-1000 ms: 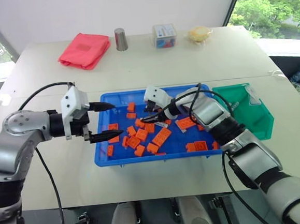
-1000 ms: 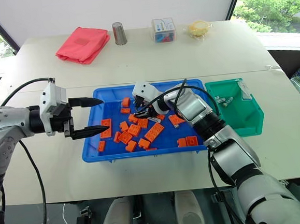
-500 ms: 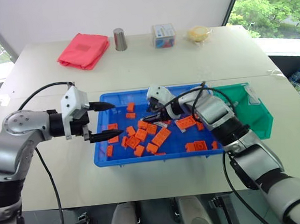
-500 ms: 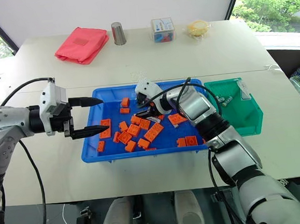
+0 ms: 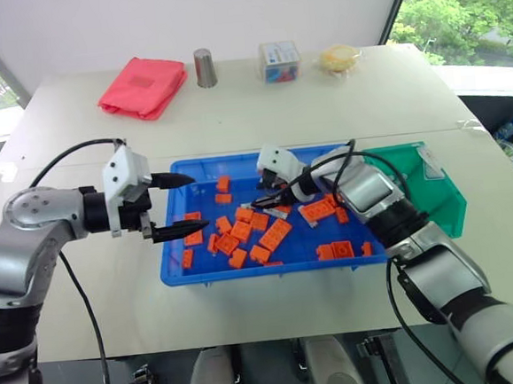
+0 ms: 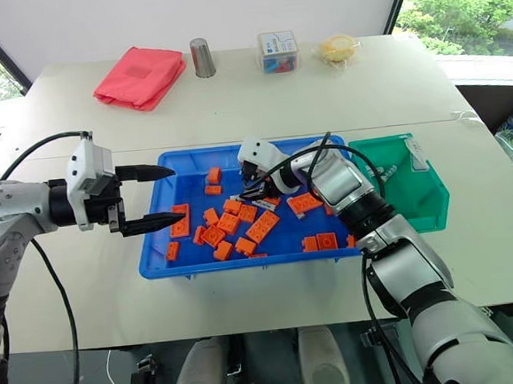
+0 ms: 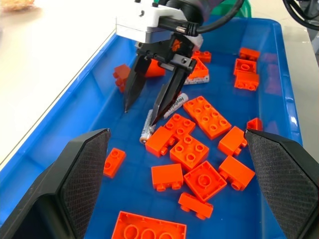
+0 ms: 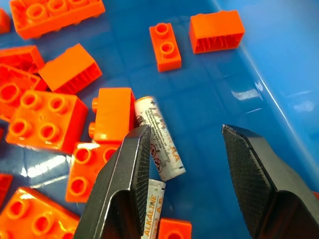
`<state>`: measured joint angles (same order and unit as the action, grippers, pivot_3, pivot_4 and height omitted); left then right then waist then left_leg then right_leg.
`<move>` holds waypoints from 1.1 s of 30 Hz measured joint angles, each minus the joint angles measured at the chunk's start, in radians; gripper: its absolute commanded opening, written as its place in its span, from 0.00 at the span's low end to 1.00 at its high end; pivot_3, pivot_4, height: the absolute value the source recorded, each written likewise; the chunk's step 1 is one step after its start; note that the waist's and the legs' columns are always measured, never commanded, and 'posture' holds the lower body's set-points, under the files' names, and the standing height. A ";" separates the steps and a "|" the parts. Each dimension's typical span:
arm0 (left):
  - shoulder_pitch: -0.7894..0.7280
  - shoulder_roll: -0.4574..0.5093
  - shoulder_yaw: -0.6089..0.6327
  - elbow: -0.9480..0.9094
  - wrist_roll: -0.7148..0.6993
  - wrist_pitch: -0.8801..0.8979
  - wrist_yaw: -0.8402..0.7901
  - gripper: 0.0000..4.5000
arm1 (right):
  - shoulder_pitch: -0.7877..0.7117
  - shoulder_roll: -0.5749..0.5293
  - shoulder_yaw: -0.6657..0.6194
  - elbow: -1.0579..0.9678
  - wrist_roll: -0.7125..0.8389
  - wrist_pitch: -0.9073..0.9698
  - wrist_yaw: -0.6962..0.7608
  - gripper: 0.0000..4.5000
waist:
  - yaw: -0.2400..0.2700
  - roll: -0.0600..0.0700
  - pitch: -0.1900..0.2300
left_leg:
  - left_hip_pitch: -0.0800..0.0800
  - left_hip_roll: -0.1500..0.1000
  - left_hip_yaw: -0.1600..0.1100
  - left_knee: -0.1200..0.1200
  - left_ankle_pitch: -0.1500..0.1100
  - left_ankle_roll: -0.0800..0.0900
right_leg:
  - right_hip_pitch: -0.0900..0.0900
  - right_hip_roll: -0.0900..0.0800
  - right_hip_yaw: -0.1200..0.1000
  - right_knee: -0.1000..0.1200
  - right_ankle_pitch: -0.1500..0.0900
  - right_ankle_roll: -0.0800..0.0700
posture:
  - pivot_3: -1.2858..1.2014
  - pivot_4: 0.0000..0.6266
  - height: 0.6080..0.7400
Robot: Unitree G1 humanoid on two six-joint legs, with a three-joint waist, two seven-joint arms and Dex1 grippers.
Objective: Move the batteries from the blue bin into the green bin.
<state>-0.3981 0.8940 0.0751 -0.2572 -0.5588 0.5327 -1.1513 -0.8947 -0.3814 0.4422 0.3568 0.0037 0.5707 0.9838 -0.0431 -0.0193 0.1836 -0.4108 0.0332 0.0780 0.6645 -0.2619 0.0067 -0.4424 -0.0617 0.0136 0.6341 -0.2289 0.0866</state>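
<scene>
"ALKALINE" on one battery; "AA" on another battery

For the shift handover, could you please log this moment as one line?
stage: reaching | right gripper: open over silvery-grey cylindrical battery among orange toy bricks in blue plastic tray | left gripper: open, empty

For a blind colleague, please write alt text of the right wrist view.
The open right gripper hovers over a battery lying on the blue bin floor beside orange bricks. A second battery lies under one finger.
</scene>
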 measured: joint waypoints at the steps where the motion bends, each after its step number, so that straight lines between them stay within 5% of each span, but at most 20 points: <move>1: 0.000 0.000 0.000 0.000 0.000 0.000 0.000 1.00 | 0.009 -0.001 0.003 0.000 -0.005 -0.012 0.002 0.51 | 0.000 0.000 0.000 | 0.000 0.000 0.000 0.000 0.000 0.000 | 0.000 0.000 0.000 0.000 0.000 0.000 | 0.52 0.24 0.97; 10: -0.001 0.000 0.000 0.000 0.000 0.000 0.000 1.00 | 0.020 0.011 -0.013 0.002 -0.010 0.002 0.011 0.51 | 0.000 0.000 0.000 | 0.000 0.000 0.000 0.000 0.000 0.000 | 0.000 0.000 0.000 0.000 0.000 0.000 | 0.52 0.24 0.97; 15: -0.010 0.000 -0.001 0.000 0.000 0.001 0.000 1.00 | 0.024 0.025 -0.012 0.003 -0.011 0.002 0.019 0.01 | 0.000 0.000 0.000 | 0.000 0.000 0.000 0.000 0.000 0.000 | 0.000 0.000 0.000 0.000 0.000 0.000 | 0.52 0.24 0.97; 25: -0.032 -0.008 -0.014 0.004 0.001 0.001 -0.004 1.00 | 0.060 -0.029 -0.143 -0.224 0.087 0.271 0.000 0.01 | 0.008 0.000 0.000 | 0.000 0.000 0.000 0.001 0.000 0.000 | 0.000 -0.001 0.000 0.000 0.000 0.000 | 0.52 0.24 0.97; 33: -0.018 -0.043 -0.035 0.024 0.007 -0.010 -0.013 1.00 | 0.148 -0.408 -0.625 -0.527 0.220 0.695 -0.088 0.01 | 0.049 -0.001 -0.001 | -0.001 -0.001 0.000 0.000 0.000 0.000 | 0.001 -0.001 -0.001 -0.003 -0.002 -0.004 | 0.52 0.24 0.97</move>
<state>-0.4161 0.8511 0.0397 -0.2327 -0.5523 0.5229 -1.1643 -0.7470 -0.7890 -0.1831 -0.1701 0.2237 1.2660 0.8955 0.0062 -0.0203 0.1830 -0.4116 0.0326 0.0781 0.6649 -0.2623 0.0071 -0.4413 -0.0632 0.0127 0.6307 -0.2310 0.0829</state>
